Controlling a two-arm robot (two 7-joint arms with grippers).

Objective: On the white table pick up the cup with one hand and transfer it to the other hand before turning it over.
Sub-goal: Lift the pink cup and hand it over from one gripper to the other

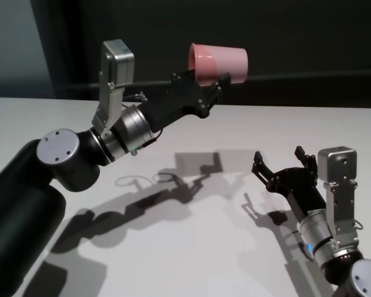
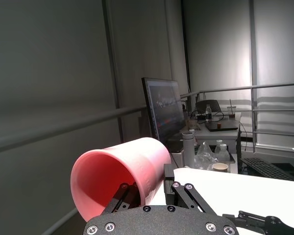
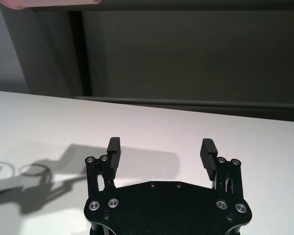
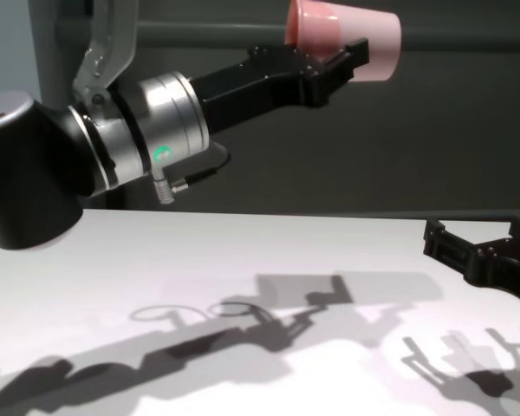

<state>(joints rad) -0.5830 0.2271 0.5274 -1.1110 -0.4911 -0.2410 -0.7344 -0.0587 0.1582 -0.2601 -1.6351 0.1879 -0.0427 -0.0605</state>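
The pink cup (image 1: 226,62) lies on its side high above the white table (image 1: 191,247), its open rim toward my left wrist. My left gripper (image 1: 209,86), on the wrist with the green light, is shut on the cup's rim. In the left wrist view the cup (image 2: 122,171) has one finger (image 2: 127,193) inside the rim and the rest outside. In the chest view the cup (image 4: 364,39) and left gripper (image 4: 329,65) are at the top. My right gripper (image 1: 279,159) is open and empty, low over the table at the right, well below the cup. It also shows in the right wrist view (image 3: 160,147).
A dark wall with a rail (image 1: 309,80) runs behind the table's far edge. Arm shadows (image 1: 173,185) fall on the middle of the table. Past the table, the left wrist view shows a monitor (image 2: 164,112) and a cluttered desk (image 2: 220,127).
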